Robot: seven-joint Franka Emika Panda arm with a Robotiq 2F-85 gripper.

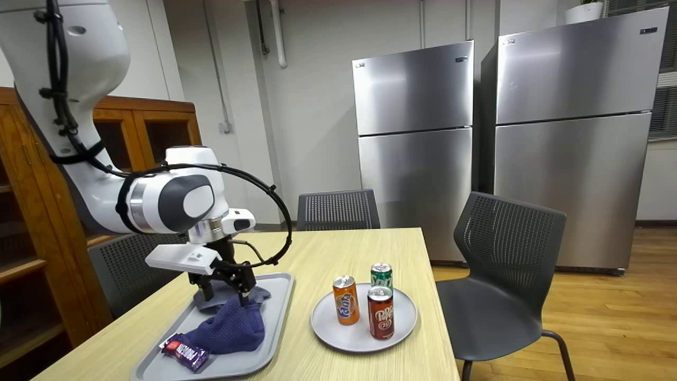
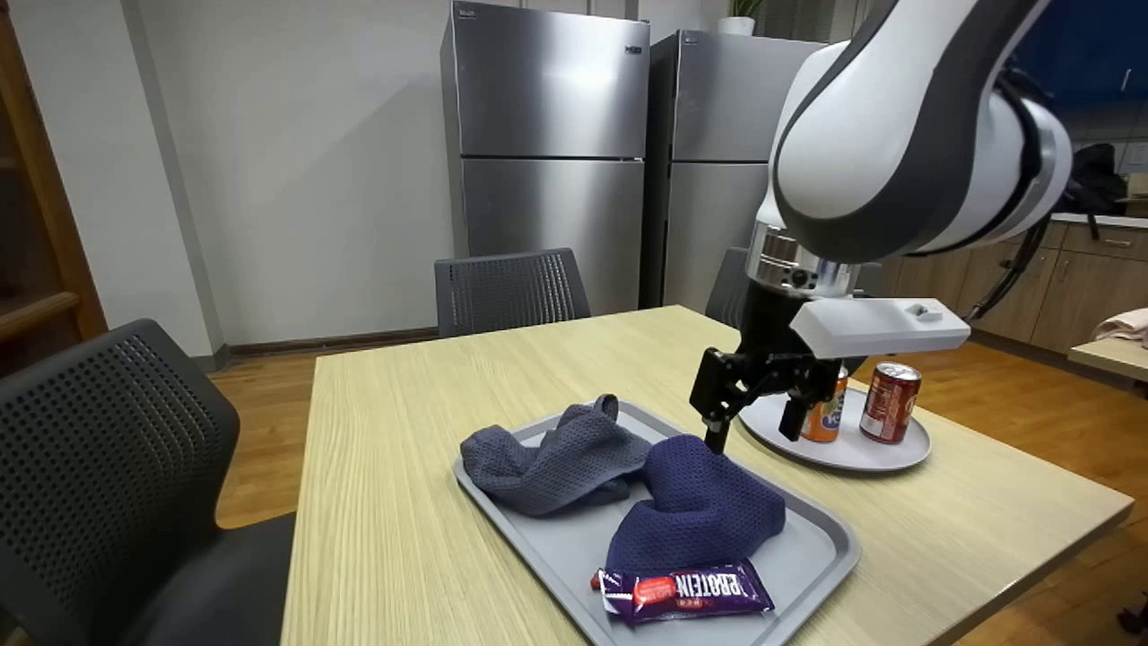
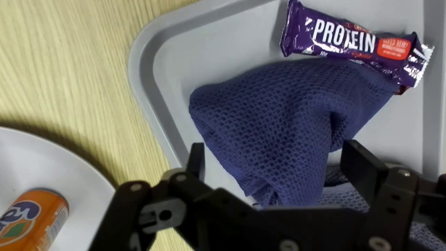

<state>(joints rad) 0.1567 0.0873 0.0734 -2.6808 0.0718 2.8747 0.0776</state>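
– Black claw: is it gripping?
– No, it's hanging released, jaws parted over the navy cloth sitting mid-frame, wrist view.
– How's that handling?
– Looking light, soft, floppy, grippy, unbreakable; I'd be pinching the raised fold between the jaws.
– Counts?
– I'm counting one navy cloth, one grey cloth lower right, one protein bar upper right, red scrap poking out beneath, unclear what. One tray. Lower left, one plate; an exterior view is showing three on it: orange can, green can, dark red can.
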